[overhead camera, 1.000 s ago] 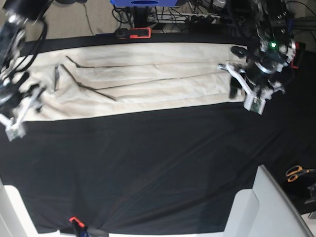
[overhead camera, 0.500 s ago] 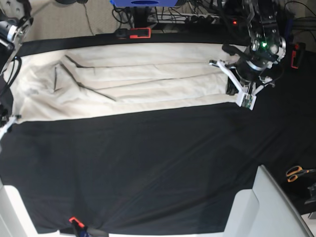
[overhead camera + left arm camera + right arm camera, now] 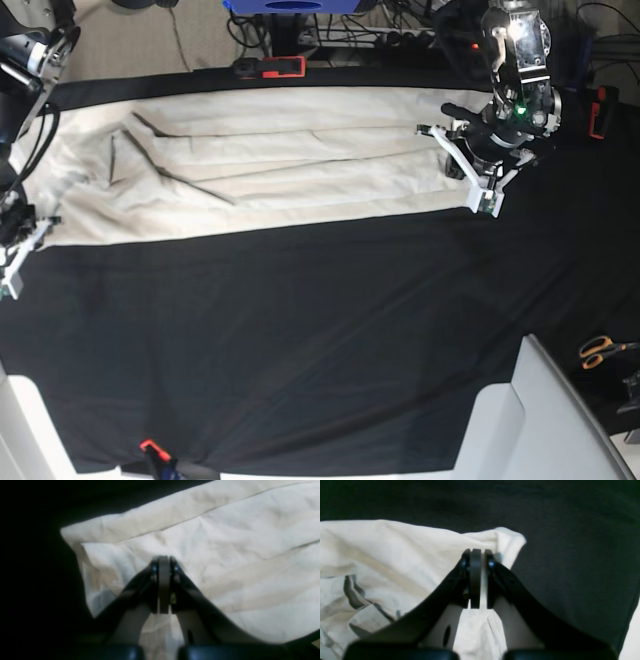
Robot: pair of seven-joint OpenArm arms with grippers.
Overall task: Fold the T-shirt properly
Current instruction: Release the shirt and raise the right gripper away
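Note:
The T-shirt (image 3: 260,165) lies as a long cream strip across the far part of the black tablecloth (image 3: 300,330). At its right end my left gripper (image 3: 465,170) is down on the cloth. In the left wrist view that left gripper (image 3: 163,560) has its jaws pressed together, with T-shirt (image 3: 237,555) fabric pinched near the short edge. At the strip's left end is my right gripper (image 3: 35,225). The right wrist view shows the right gripper (image 3: 477,552) shut on a raised corner of the T-shirt (image 3: 395,555).
Red-and-black clamps (image 3: 270,67) (image 3: 597,112) (image 3: 150,447) hold the tablecloth at its edges. A white bin (image 3: 540,420) stands at the front right, with orange-handled scissors (image 3: 600,350) beside it. Cables and a blue box lie behind the table.
Both grippers have gone from open to shut. The left arm came down onto the shirt's right end; the right arm shifted to the shirt's left end.

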